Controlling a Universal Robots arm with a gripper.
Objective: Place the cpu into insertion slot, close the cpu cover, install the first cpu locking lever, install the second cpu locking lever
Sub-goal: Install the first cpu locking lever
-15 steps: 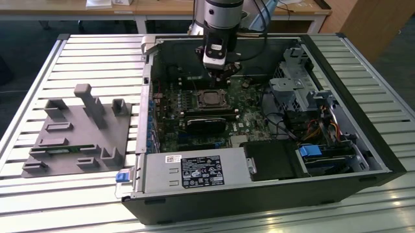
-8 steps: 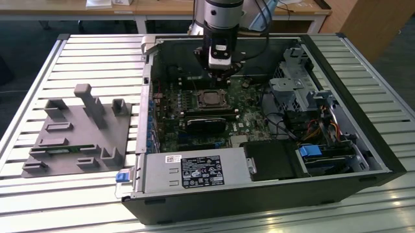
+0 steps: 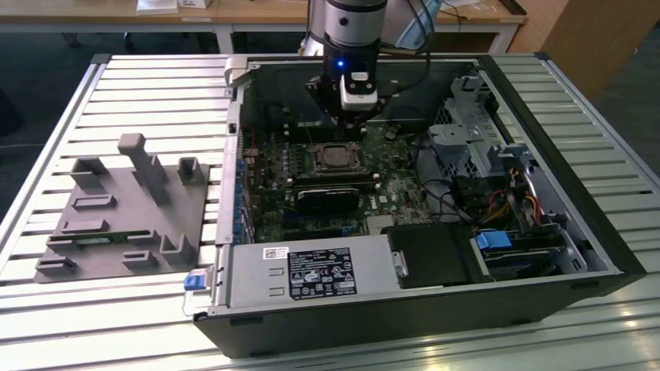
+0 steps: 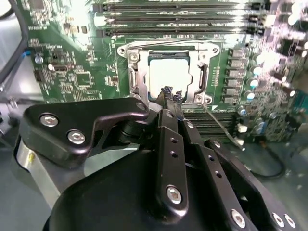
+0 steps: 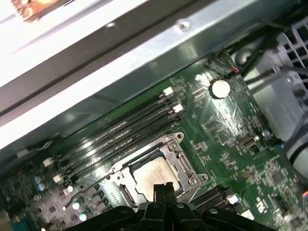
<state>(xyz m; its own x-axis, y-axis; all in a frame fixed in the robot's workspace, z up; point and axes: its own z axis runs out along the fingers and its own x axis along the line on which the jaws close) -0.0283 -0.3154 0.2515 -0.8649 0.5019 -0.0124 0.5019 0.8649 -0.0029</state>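
Observation:
The cpu (image 4: pixel 171 76) lies flat in the insertion slot (image 4: pixel 198 98), its pale metal top showing through the window of the cpu cover (image 4: pixel 135 77). The cover lies down over the chip. In the first wrist view the cpu (image 5: pixel 155 175) sits inside the cpu cover (image 5: pixel 180 159). A thin wire locking lever (image 4: pixel 219 122) slants away from one corner of the socket. My gripper (image 4: pixel 171 93) is shut with nothing between its fingers, just above the socket's edge. In the exterior view the gripper (image 3: pixel 347 127) hangs over the far side of the insertion slot (image 3: pixel 335 158).
The open computer case (image 3: pixel 577 224) rests on a slatted metal table (image 3: pixel 124 85). Long memory slots (image 4: pixel 178 19) run beside the socket. A black heatsink block (image 3: pixel 328 199) sits nearer the camera, cables and drive bays (image 3: pixel 495 185) on the exterior view's right, a grey fixture (image 3: pixel 124 209) on its left.

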